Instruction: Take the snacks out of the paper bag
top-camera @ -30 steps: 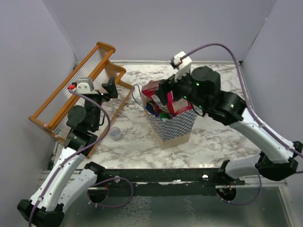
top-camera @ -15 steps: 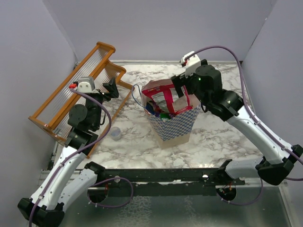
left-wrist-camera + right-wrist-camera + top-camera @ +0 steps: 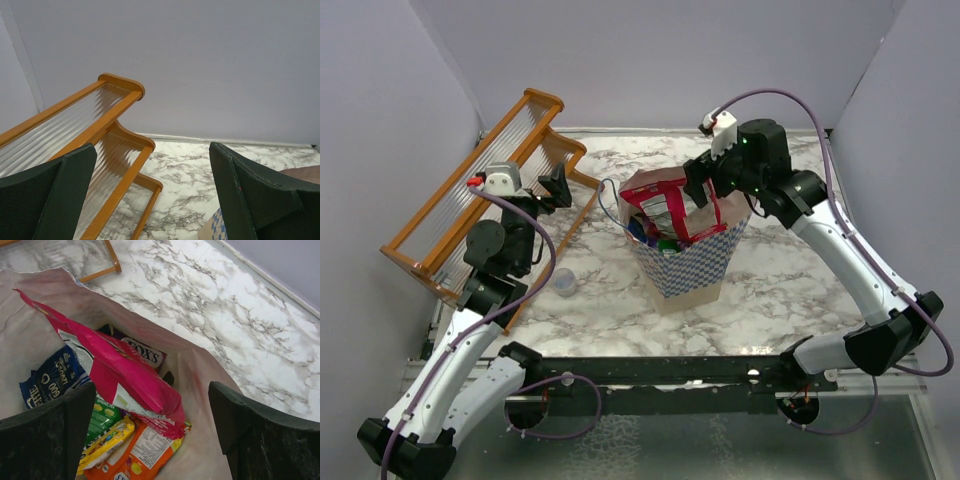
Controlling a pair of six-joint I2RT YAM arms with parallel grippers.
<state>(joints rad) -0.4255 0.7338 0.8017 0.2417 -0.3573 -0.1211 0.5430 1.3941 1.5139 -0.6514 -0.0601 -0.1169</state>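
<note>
Above the far rim of the tall blue-and-white checkered paper bag (image 3: pixel 682 268), your right pincer (image 3: pixel 150 389) hangs with jaws spread wide, gripping nothing. Inside the bag: large pink-red pouch (image 3: pixel 125 372), blue packet (image 3: pixel 47 377), green wrapper (image 3: pixel 102 417) and orange wrapper (image 3: pixel 145 450). The bag stands upright on the marble table (image 3: pixel 790 290). Well left of the bag, your left pincer (image 3: pixel 152 147) is fully open and empty.

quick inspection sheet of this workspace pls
surface: marble table
job's things: paper bag upright, open; snacks inside, pink pouch on top, blue packet and orange wrapper lower
clutter: orange rack at left; small cup left of bag, apart
grippers: left gripper open, empty, by the rack; right gripper open, empty, over bag mouth
cables: purple cable looping above right arm; another along left arm
surroundings: plain lilac walls
</note>
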